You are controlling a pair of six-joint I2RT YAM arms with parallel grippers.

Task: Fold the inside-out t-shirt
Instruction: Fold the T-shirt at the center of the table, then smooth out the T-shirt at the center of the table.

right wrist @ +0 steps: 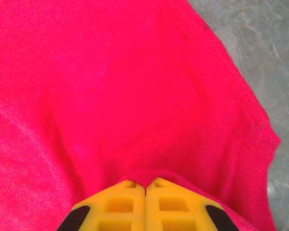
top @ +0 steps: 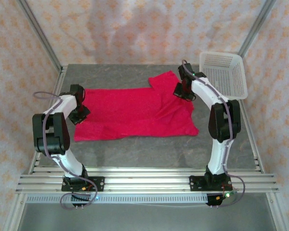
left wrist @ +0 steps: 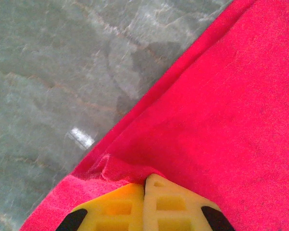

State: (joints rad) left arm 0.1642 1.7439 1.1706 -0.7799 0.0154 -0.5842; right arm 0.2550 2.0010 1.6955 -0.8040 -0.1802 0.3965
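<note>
The inside-out t-shirt [top: 135,113], bright crimson red, lies spread across the middle of the grey table [top: 135,156], one sleeve pointing toward the back. My left gripper [top: 80,114] stands at the shirt's left edge; its yellow fingers [left wrist: 120,207] are shut with a pinch of red fabric [left wrist: 130,168] pulled up between the tips. My right gripper [top: 184,94] is over the shirt's right side near the sleeve; its yellow fingers [right wrist: 168,204] are shut on a fold of the red cloth [right wrist: 144,175], which drapes away from the tips.
A white plastic mesh basket [top: 224,74] stands at the back right corner, close behind the right arm. Metal frame posts [top: 41,36] rise at the back corners. Bare table shows in front of the shirt and to its left [left wrist: 48,72].
</note>
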